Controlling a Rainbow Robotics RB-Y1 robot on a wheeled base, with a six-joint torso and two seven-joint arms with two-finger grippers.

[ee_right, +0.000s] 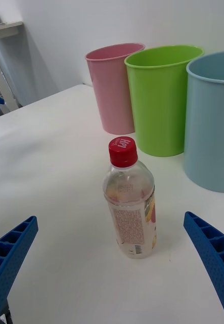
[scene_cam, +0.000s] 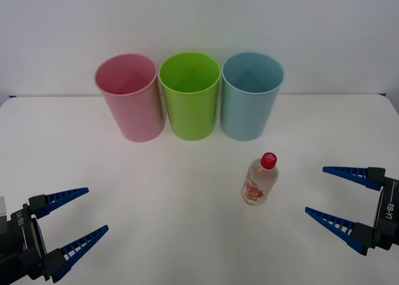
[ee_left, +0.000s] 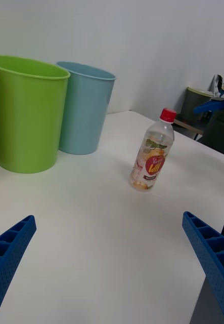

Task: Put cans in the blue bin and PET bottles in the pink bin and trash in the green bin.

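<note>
A small clear PET bottle (scene_cam: 260, 180) with a red cap and a yellow-red label stands upright on the white table, right of centre; it is also in the right wrist view (ee_right: 130, 200) and the left wrist view (ee_left: 152, 152). Behind it stand the pink bin (scene_cam: 129, 96), the green bin (scene_cam: 190, 95) and the blue bin (scene_cam: 250, 94) in a row from left to right. My right gripper (scene_cam: 333, 194) is open, level with the bottle and a short way to its right. My left gripper (scene_cam: 81, 216) is open at the near left, far from the bottle.
The white table (scene_cam: 174, 198) runs back to a pale wall just behind the bins. A grey shelf stands at the room's edge (ee_right: 3, 30). A dark container (ee_left: 200, 104) sits beyond the table's right side.
</note>
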